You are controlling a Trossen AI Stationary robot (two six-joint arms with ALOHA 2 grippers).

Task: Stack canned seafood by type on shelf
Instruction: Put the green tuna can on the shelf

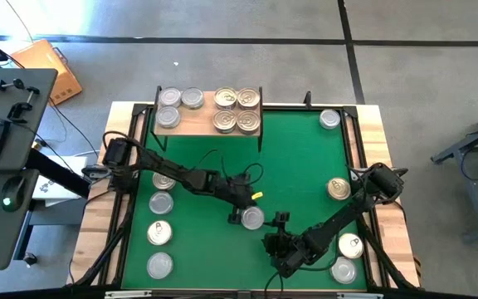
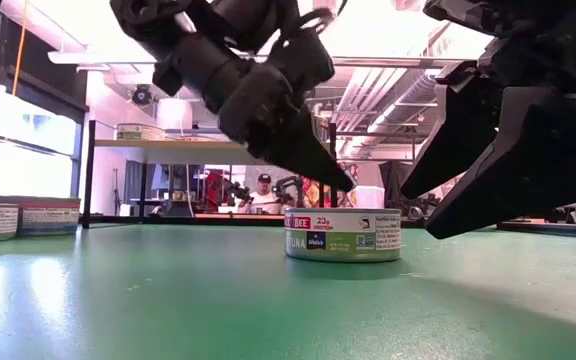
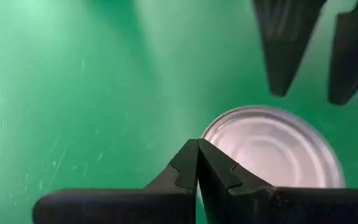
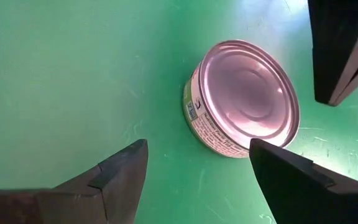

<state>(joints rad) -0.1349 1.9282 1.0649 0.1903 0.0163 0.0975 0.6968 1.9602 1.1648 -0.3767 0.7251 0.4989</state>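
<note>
— What sits on the light-wood shelf on black legs [image 1: 208, 122]?
— Three silver-lidded tins on its left part, four gold-lidded ones on its right.
— And the short round silver-lidded tin [image 1: 252, 218]?
— Upright mid-mat, flat lid up; its label reads "BEE" and "TUNA".
— The claws?
— Left gripper [image 3: 197, 163] pinched shut, empty, at the tin's edge; right gripper [image 4: 197, 168] spread wide, just beside it.
</note>
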